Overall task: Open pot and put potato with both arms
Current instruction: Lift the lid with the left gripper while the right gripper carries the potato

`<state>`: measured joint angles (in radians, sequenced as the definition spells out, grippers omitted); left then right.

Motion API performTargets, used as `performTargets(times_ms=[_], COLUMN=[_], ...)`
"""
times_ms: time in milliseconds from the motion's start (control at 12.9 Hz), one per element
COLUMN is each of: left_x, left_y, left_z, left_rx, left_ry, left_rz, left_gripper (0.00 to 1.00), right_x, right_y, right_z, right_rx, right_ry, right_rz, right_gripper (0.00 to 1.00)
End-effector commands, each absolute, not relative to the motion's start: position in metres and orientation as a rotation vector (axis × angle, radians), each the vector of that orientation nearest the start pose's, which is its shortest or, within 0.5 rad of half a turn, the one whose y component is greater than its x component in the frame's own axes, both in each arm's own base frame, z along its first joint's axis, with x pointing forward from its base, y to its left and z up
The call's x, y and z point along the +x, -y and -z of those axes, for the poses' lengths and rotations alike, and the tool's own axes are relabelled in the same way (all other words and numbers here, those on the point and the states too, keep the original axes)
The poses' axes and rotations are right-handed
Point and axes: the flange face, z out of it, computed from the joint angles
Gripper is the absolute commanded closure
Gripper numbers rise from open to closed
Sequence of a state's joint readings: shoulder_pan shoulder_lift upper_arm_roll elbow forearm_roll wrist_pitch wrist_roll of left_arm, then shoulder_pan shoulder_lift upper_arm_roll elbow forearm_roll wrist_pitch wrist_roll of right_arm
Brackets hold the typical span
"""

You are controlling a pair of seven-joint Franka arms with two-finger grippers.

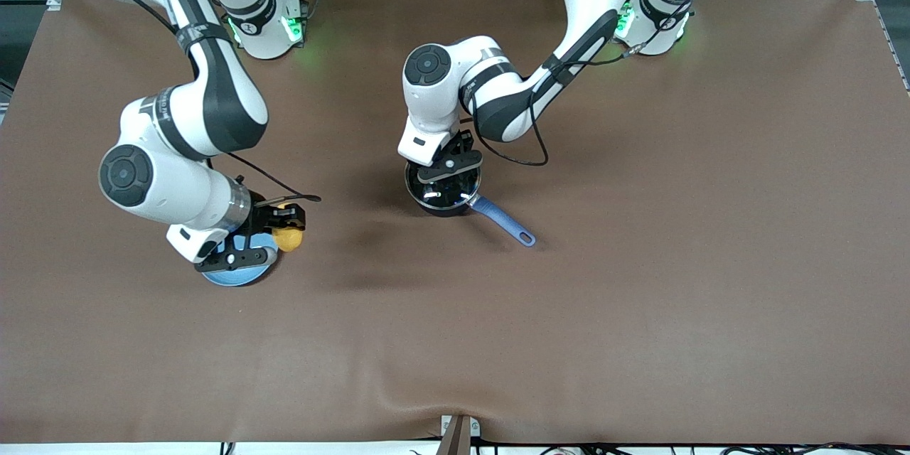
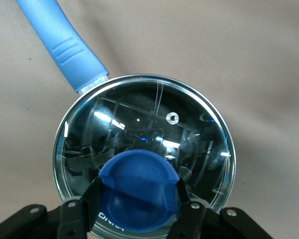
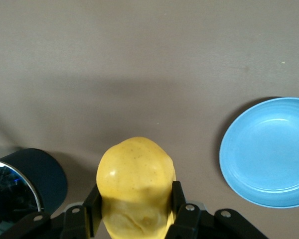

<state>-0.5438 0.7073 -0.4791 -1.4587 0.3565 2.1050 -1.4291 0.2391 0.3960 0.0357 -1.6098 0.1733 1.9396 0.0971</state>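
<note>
The black pot [image 1: 442, 200] stands mid-table, its blue handle [image 1: 503, 221] pointing toward the front camera and the left arm's end. The glass lid [image 2: 144, 124] sits on the pot. My left gripper [image 1: 446, 178] is shut on the lid's blue knob [image 2: 138, 191], one finger on each side. My right gripper [image 1: 283, 226] is shut on the yellow potato [image 1: 289, 237] and holds it up in the air over the table, by the edge of the blue plate. The potato [image 3: 135, 181] fills the jaws in the right wrist view, where the pot [image 3: 27, 181] also shows.
A flat blue plate [image 1: 238, 275] lies on the brown cloth toward the right arm's end, partly under the right hand; it also shows in the right wrist view [image 3: 269, 154]. Brown cloth covers the whole table.
</note>
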Motion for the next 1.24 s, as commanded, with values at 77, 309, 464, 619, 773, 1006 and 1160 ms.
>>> performTargets(times_ms=[77,309,464,619,773,1006,1160], left_x=[0.440,0.468,0.477,0.502,0.519,0.564,0.585], left_y=[0.561,0.518,0.489,0.444,0.399,0.315,0.266], left_z=[-0.387,-0.459,-0.484,-0.508,-0.522,-0.528,-0.519], left_rx=[-3.173,-3.174,-3.147,-3.153,-3.122,-3.124,-3.111], left_ry=[0.544,0.639,0.449,0.568,0.463,0.407,0.394], left_rz=[0.119,0.239,0.240,0.138,0.097,0.044,0.011], left_gripper=[1.00,1.00,1.00,1.00,1.00,1.00,1.00], right_x=[0.627,0.614,0.602,0.587,0.571,0.549,0.536], right_y=[-0.197,-0.231,-0.267,-0.309,-0.354,-0.404,-0.431], right_z=[-0.397,-0.391,-0.384,-0.374,-0.357,-0.326,-0.302], right_rx=[-2.970,-2.951,-2.957,-2.958,-2.956,-2.951,-2.950], right_ry=[0.146,0.146,0.104,0.019,-0.052,-0.128,-0.136], right_rz=[-0.153,-0.178,-0.150,-0.116,-0.089,-0.054,-0.032], right_gripper=[0.77,0.77,0.77,0.77,0.77,0.78,0.78])
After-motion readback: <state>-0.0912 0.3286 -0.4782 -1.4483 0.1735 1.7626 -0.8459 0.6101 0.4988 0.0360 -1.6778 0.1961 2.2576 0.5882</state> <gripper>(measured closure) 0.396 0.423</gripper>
